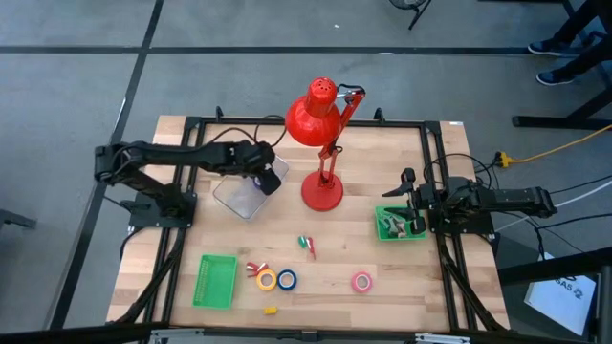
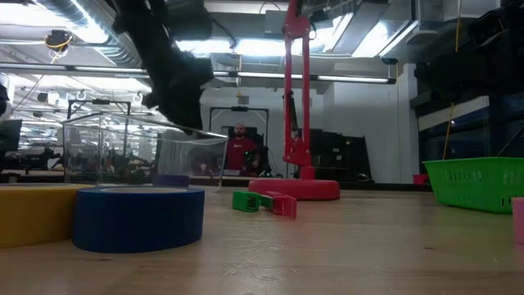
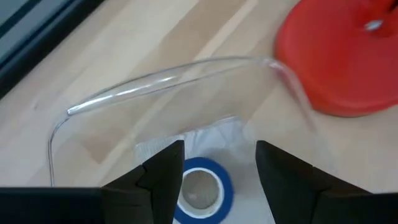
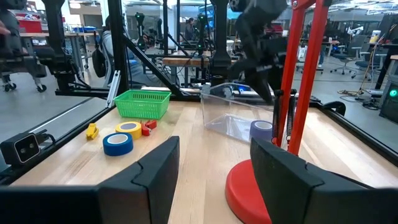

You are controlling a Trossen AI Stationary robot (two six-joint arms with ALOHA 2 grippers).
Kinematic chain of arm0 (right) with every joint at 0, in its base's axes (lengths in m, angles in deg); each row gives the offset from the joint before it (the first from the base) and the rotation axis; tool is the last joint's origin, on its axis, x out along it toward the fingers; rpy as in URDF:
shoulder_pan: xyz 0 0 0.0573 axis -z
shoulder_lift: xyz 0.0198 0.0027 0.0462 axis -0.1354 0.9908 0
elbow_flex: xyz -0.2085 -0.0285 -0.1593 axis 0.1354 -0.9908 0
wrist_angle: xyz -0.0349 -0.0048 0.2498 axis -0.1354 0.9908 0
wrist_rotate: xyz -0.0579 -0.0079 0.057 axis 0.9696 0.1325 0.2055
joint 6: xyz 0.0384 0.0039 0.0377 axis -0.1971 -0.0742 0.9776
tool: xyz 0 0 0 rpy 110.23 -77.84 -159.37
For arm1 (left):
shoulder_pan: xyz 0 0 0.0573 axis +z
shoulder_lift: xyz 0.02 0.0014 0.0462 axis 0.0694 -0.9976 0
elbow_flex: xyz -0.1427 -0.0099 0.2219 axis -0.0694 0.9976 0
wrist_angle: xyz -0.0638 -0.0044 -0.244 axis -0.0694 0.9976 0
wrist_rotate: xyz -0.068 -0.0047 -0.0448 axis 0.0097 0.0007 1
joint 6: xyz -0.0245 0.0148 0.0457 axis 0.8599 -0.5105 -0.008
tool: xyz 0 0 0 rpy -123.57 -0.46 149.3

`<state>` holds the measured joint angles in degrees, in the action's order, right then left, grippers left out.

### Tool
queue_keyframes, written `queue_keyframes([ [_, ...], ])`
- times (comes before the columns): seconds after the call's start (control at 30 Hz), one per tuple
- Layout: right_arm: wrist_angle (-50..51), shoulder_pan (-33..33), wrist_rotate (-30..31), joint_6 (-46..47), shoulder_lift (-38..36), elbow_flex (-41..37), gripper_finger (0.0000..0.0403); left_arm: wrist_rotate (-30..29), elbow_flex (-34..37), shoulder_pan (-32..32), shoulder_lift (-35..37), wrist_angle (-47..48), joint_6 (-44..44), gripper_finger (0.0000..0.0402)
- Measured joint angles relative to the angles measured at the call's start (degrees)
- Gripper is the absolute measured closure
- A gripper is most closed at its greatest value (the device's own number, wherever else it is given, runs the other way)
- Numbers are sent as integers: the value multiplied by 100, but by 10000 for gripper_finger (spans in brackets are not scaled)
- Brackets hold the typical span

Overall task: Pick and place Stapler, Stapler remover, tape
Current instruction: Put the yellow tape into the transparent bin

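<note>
One blue ring-shaped tape roll [image 3: 200,188] lies in the clear plastic box [image 1: 241,195] under the left gripper [image 3: 211,171], open and empty at ten o'clock, while yellow, blue and pink rolls wait

Red lamp [image 1: 323,115]; green baskets [image 1: 216,281]; blue [image 1: 287,279], yellow [image 1: 267,279], pink [image 1: 361,281] tape; clear box [image 1: 241,194].

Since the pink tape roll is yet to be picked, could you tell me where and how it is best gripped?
The pink tape roll lies flat on the wooden table with its hole up. Probably best to come straight down and pinch across its outer rim, or one wall through the hole. Nothing crowds it.
</note>
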<state>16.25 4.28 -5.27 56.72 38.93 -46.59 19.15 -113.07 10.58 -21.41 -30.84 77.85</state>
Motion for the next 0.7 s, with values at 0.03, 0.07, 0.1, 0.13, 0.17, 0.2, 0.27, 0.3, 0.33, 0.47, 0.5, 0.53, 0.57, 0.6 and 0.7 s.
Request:
queue_keyframes([
  [0.03,0,0,0,-2,0,2,204,-2,0,-46,61,3,0,206],
  [0.07,-2,2,0,-2,0,2,204,-4,0,-106,118,-2,0,206],
  [0.1,0,0,0,-2,0,2,204,-2,0,-167,175,9,0,206],
  [0.13,0,2,-1,-1,0,2,204,-4,0,-233,232,8,0,206],
  [0.17,-1,1,-1,-2,0,1,204,-4,0,-311,293,0,0,206],
  [0.2,-1,2,-1,-1,0,2,204,-2,0,-390,351,1,0,205],
  [0.27,0,2,0,0,0,2,204,-4,0,-567,468,3,0,206],
  [0.3,0,1,0,-2,0,1,204,-4,0,-679,528,0,0,206],
  [0.33,0,-1,-1,-1,0,2,204,-4,0,-789,590,1,-20,207],
  [0.47,0,2,-2,-2,0,0,204,-6,0,-1267,783,2,-256,209],
  [0.5,-1,2,-1,0,0,2,204,-4,0,-1391,812,1,-286,210],
  [0.53,0,2,0,-2,0,2,204,-6,0,-1509,837,-3,-288,210],
  [0.57,0,2,-1,-2,0,2,204,-6,0,-1634,849,0,-294,210],
  [0.6,0,2,-2,-2,0,2,204,-7,0,-1772,851,-9,-299,210],
  [0.7,0,-1,0,-2,0,2,204,-5,0,-2196,849,-26,-299,210],
])
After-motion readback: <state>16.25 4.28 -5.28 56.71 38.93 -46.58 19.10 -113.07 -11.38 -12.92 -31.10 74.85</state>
